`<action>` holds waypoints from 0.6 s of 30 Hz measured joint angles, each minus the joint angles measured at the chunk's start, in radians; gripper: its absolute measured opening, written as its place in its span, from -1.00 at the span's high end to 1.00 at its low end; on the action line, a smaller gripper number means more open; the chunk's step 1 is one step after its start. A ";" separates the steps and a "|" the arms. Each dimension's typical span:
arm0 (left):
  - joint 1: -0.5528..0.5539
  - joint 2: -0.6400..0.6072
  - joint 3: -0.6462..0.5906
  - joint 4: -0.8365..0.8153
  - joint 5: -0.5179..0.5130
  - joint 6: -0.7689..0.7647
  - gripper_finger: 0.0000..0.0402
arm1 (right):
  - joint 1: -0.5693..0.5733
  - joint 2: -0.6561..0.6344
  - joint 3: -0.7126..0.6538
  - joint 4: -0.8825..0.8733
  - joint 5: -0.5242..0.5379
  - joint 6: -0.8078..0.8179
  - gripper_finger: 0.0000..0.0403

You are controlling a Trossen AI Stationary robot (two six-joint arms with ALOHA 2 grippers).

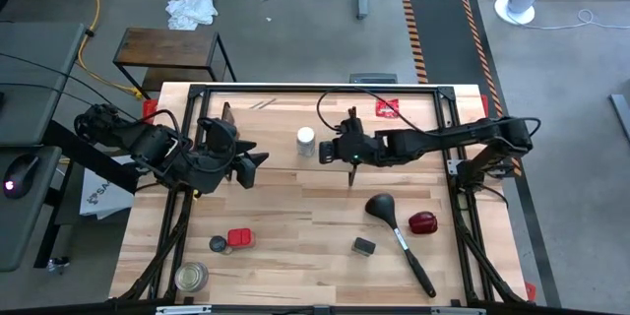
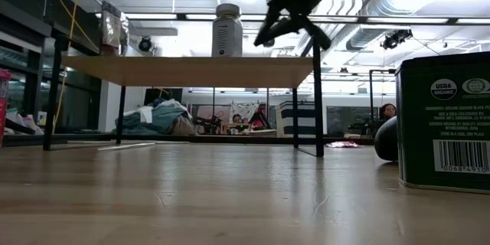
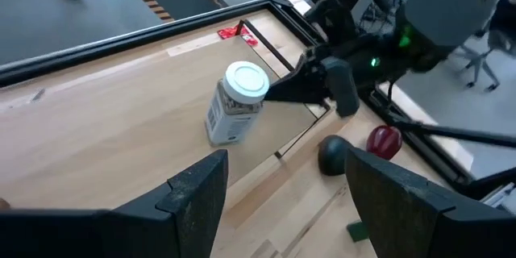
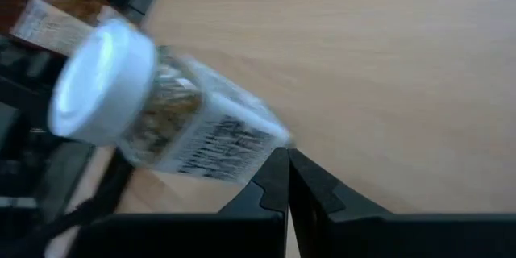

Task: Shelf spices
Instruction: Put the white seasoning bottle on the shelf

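White-capped jar (image 1: 306, 141) stands upright on the shelf (image 1: 413, 128), cap up.

The high and low views show red tin (image 1: 239, 239) below on the table. Right gripper (image 1: 327, 147), fingers closed and empty, is beside the jar; left gripper (image 1: 258, 161) is wide.

A: Where did the cameras sit?

B: One hung overhead, facing straight down on the whole table (image 1: 295, 207). Another lay at tabletop level, looking across the wood, under the shelf (image 2: 187, 70), into the room.

A: And the wrists?

B: Each looked forward past its own fingers, close in. Both caught the white-capped jar (image 3: 235, 102), which the overhead and low views also shared.
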 joint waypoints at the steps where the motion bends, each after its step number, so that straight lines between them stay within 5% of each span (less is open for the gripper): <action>1: 0.000 0.000 0.000 -0.001 0.003 0.014 -0.22 | 0.000 -0.014 0.000 -0.032 0.003 -0.003 1.00; 7: 0.024 0.009 0.000 0.021 0.024 0.018 -0.22 | 0.000 -0.125 0.000 -0.190 0.011 -0.066 1.00; 12: 0.102 0.106 0.000 0.235 0.242 0.200 -0.16 | 0.001 -0.250 0.000 -0.293 0.056 -0.096 1.00; 15: 0.153 0.172 0.004 0.419 0.283 0.339 0.05 | 0.009 -0.333 0.000 -0.359 0.097 -0.094 1.00; 18: 0.241 0.245 0.042 0.477 0.335 0.387 0.49 | 0.028 -0.412 0.000 -0.422 0.135 -0.078 1.00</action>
